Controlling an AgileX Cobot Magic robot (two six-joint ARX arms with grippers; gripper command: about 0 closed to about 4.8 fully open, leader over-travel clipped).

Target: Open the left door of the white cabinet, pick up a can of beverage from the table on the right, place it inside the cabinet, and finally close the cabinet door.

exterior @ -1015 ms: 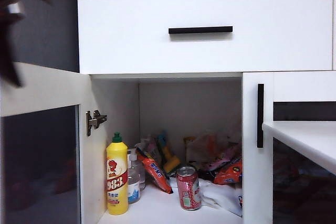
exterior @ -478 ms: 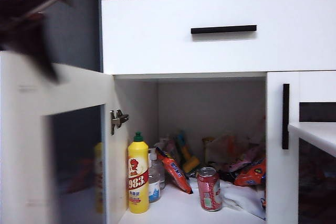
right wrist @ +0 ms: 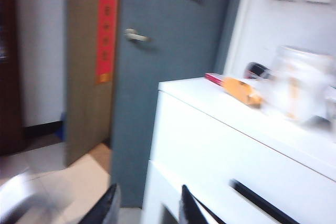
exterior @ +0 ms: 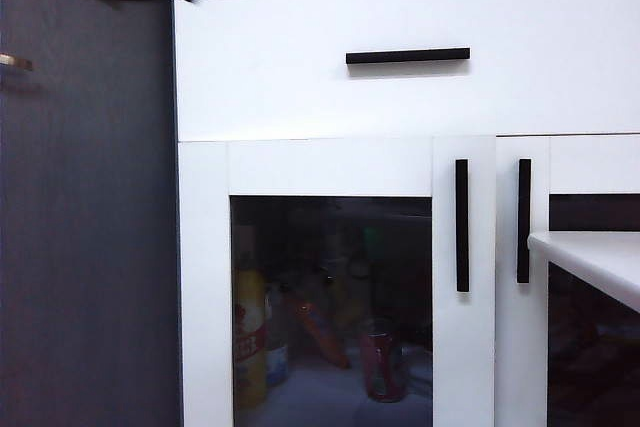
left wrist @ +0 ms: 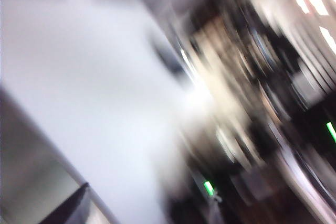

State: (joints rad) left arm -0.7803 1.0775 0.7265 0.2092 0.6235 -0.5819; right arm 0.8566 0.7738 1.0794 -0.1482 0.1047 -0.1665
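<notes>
Red can of beverage (exterior: pixel 383 359) dim behind closed left door (exterior: pixel 335 287).

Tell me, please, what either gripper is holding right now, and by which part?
Nothing. The right gripper is open and empty; the left gripper cannot be told in its blurred view. The can of beverage stands behind the left door.

A: Ext cam, where are we looking from?
B: Low, close, square-on to the tall white cabinet with dark-glass doors (exterior: pixel 400 247). White rounded tabletop corner (exterior: pixel 590 262) cuts in at right, grey door (exterior: pixel 90 227) at left.
A: Right wrist cam?
B: We're off the cabinet's (right wrist: pixel 220 145) end, about top height, looking along its front; right gripper (right wrist: pixel 149 205) tips at frame edge. Shared w/ ext: black bar drawer handle (right wrist: pixel 262 208), grey door.
A: Left wrist?
B: Smeared w/ blur; can't tell its aim.
</notes>
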